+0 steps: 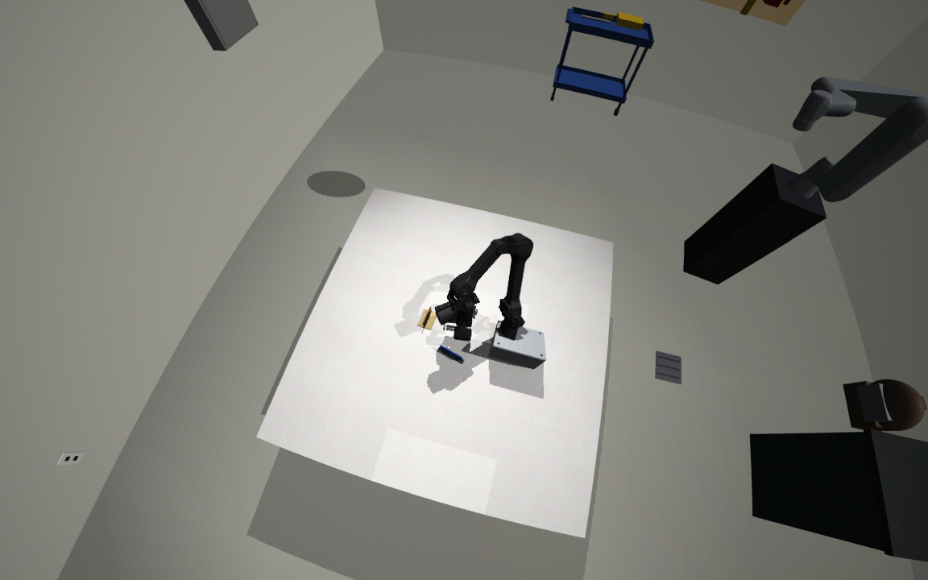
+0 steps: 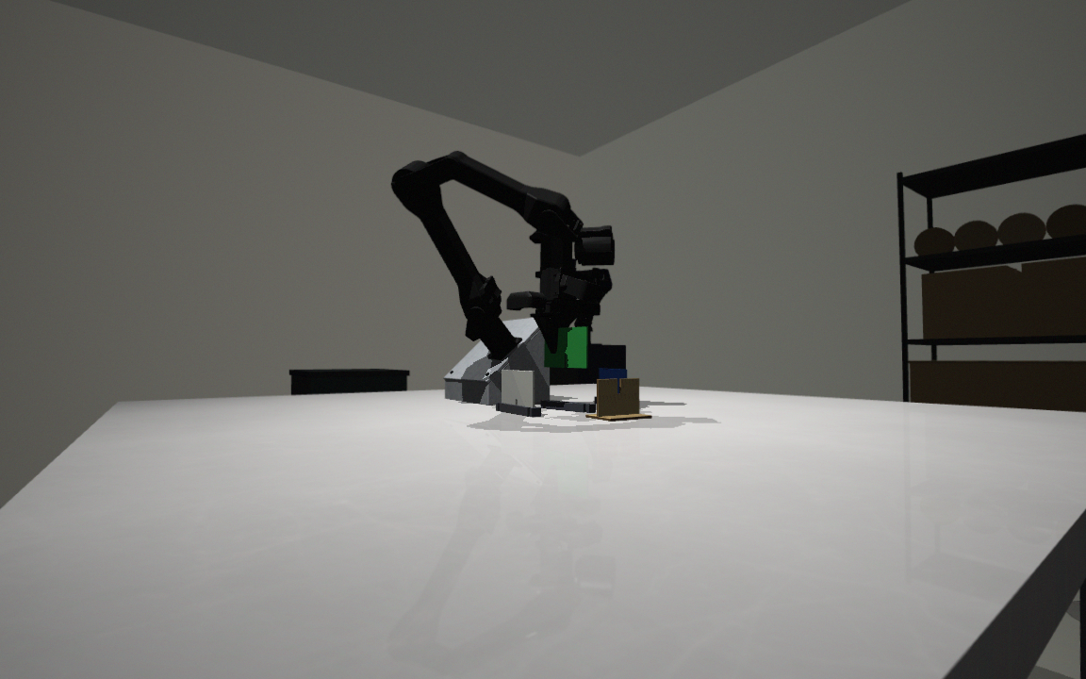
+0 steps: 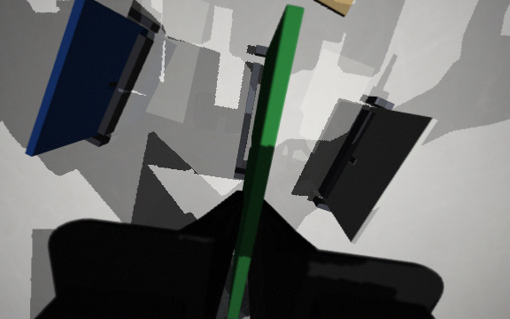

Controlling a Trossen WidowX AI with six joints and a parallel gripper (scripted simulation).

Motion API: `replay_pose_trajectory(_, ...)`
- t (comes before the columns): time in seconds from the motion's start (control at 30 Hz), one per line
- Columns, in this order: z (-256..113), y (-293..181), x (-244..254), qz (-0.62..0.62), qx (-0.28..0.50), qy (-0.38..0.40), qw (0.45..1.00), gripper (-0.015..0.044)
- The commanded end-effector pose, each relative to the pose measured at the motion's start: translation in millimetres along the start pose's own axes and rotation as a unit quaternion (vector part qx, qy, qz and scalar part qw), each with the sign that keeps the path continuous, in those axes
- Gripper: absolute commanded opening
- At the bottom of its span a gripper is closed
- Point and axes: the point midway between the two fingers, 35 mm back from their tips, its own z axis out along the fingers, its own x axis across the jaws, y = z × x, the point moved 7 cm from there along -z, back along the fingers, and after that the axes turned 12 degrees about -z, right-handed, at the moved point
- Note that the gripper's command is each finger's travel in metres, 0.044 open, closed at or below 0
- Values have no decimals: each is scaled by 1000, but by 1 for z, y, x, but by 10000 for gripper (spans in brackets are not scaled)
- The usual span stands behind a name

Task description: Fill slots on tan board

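Gripper (image 2: 559, 341) (image 3: 246, 199) is nearly closed, clamped on the upright green board (image 2: 567, 347) (image 3: 277, 89), raised above its holder (image 3: 249, 115). Blue board (image 1: 449, 354) (image 2: 613, 372) (image 3: 82, 75) and white board (image 2: 518, 388) (image 3: 381, 164) stand in holders either side below the hand. Tan board (image 1: 427, 317) (image 2: 617, 397) stands near, its visible slot unfilled.

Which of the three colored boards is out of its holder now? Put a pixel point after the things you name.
The green board (image 2: 574, 347) (image 3: 277, 89): it is pinched in the gripper (image 2: 565, 336) (image 3: 246, 199) above its holder, while the blue and whitish boards stand in theirs.
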Motion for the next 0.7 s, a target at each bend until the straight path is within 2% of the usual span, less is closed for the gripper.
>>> replay_pose_trajectory(0.0, -12, 1, -1, 6, -6, 4, 1000, 0)
replay_pose_trajectory(0.23, -21, 3, -2, 8, -6, 4, 1000, 0)
replay_pose_trajectory(0.67, -27, 34, -11, 36, -7, 6, 999, 0)
